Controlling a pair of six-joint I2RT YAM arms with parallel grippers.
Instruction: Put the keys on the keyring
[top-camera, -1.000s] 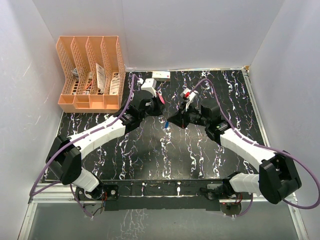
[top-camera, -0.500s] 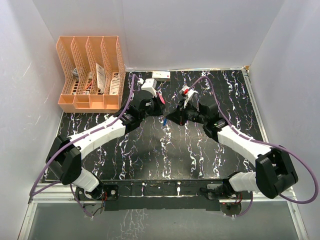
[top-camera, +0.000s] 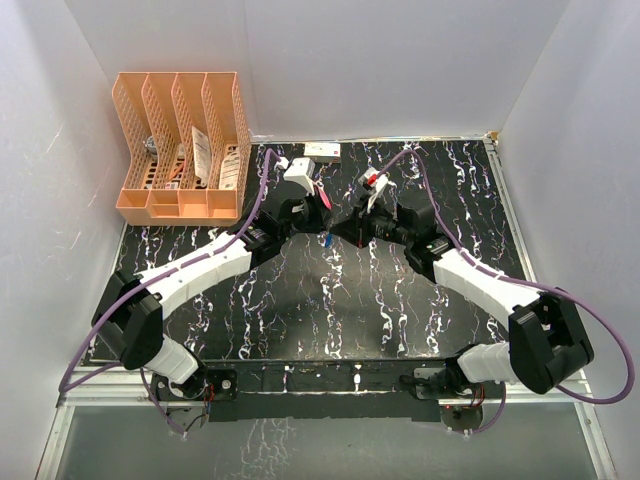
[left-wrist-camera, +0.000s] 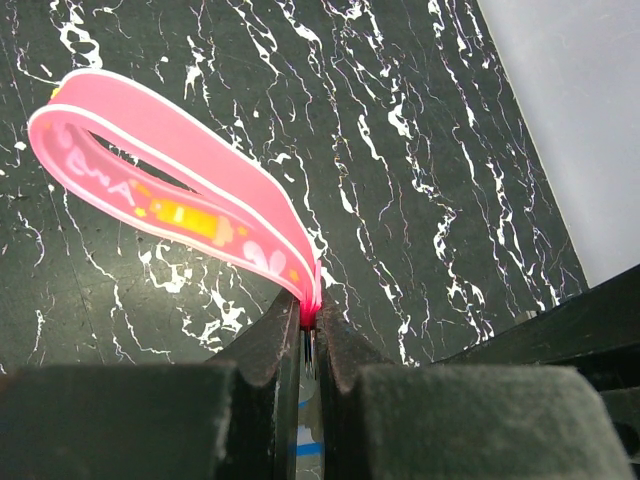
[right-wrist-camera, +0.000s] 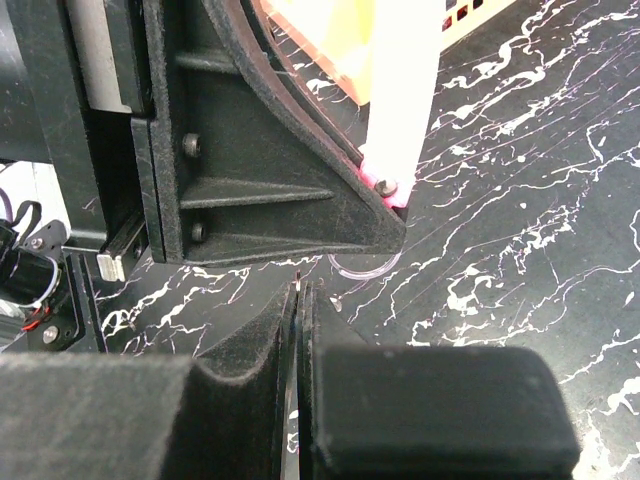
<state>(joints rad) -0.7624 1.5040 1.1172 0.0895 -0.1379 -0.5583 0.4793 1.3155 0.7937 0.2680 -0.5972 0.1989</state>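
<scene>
Over the last second my right arm crept along, carrying the blue key (top-camera: 327, 239) a little farther up the bench (left-wrist-camera: 420, 150); my left arm hardly shifted.

My left jaws were clamped on the gathered end of the keyring (left-wrist-camera: 170, 190), whose pink strap stood up out of them in an open loop above the bench. My right jaws were pressed together with only a thin sliver in the slit. Seen from above, the blue key sat right at their tip, so I judged that to be what they held, nose to nose with the left jaws.

I judged the strap soft and floppy, sure to fold if pushed, so pinching it close to the metal was the right hold. The ring (right-wrist-camera: 365, 268) looked thin and springy. The key I took to be light, stiff and slippery, best gripped flat across its head with the hole left free.

Much was hidden. The left jaws' black body blocked most of the right wrist view, and only an arc of the ring showed beneath it. I could not see the split in the ring or the key's hole. The whitish key I could not find at all.
</scene>
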